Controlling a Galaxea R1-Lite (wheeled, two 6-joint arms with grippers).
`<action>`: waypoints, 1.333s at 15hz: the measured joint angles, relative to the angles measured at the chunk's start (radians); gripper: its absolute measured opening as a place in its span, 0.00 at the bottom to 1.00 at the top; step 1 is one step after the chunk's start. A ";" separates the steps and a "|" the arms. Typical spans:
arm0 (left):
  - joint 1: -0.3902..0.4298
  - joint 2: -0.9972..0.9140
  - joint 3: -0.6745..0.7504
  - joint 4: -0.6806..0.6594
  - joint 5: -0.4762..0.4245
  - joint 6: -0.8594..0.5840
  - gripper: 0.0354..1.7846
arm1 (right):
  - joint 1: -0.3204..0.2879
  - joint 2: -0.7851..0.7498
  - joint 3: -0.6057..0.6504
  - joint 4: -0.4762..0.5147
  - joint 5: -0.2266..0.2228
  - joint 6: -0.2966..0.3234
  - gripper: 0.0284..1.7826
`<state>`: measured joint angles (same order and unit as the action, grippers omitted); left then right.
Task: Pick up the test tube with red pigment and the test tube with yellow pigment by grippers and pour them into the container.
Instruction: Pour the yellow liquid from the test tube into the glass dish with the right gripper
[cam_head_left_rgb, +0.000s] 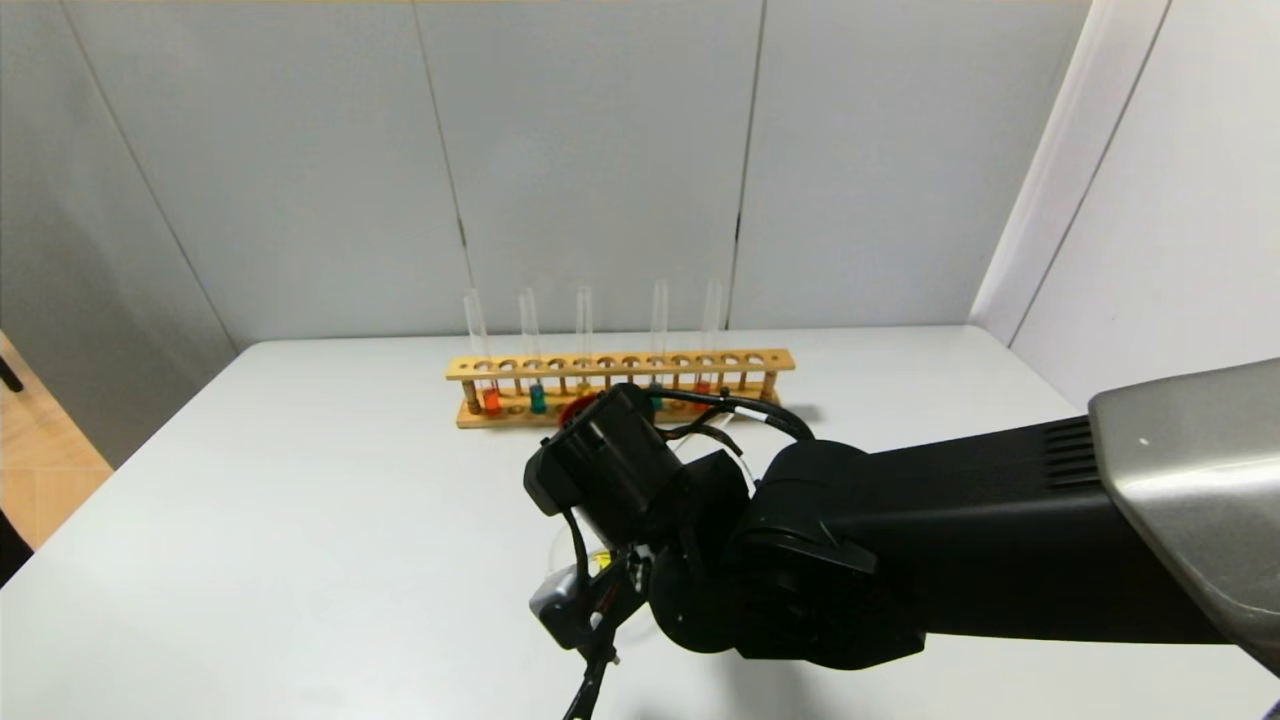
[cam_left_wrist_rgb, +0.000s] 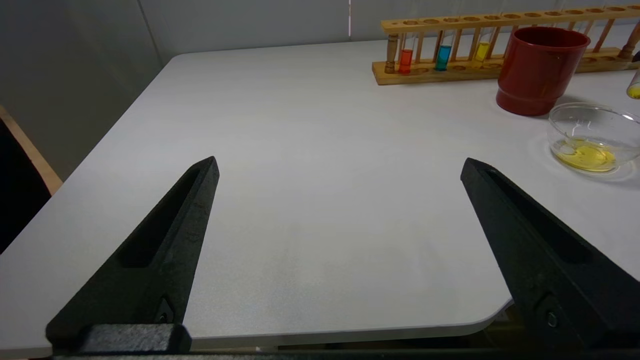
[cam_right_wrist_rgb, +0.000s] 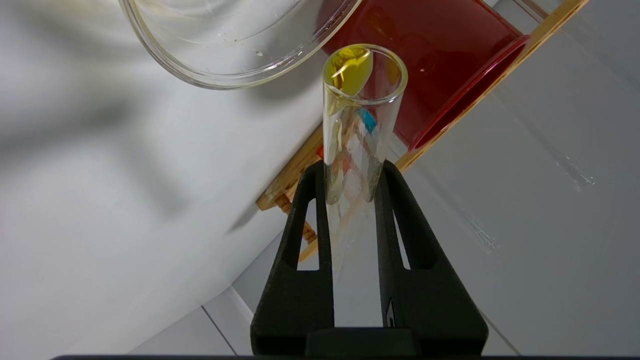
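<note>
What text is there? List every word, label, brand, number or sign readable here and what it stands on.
None: no readable text anywhere.
The wooden rack, its tubes, the red cup and the glass container are unmarked.
The test tube with yellow pigment in the right gripper bears no printing.

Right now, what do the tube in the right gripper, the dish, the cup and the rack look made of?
Test tube with yellow pigment, clamped in the right gripper: clear glass, by its glossy rim. Container: clear glass too, holding yellow liquid. Red cup: opaque and glossy, probably plastic. Rack: light varnished wood with turned posts.
</note>
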<state>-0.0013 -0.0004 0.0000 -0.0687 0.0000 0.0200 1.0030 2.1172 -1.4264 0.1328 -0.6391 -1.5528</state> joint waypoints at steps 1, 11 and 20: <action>0.000 0.000 0.000 0.000 0.000 0.000 0.96 | 0.001 -0.001 0.000 0.001 -0.004 0.000 0.14; 0.000 0.000 0.000 0.000 0.000 0.000 0.96 | 0.010 -0.001 0.003 -0.003 -0.013 -0.021 0.14; 0.000 0.000 0.000 0.000 0.000 0.000 0.96 | 0.010 0.004 0.012 -0.013 -0.013 -0.020 0.14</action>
<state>-0.0013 -0.0004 0.0000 -0.0691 0.0000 0.0200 1.0132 2.1215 -1.4143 0.1198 -0.6521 -1.5730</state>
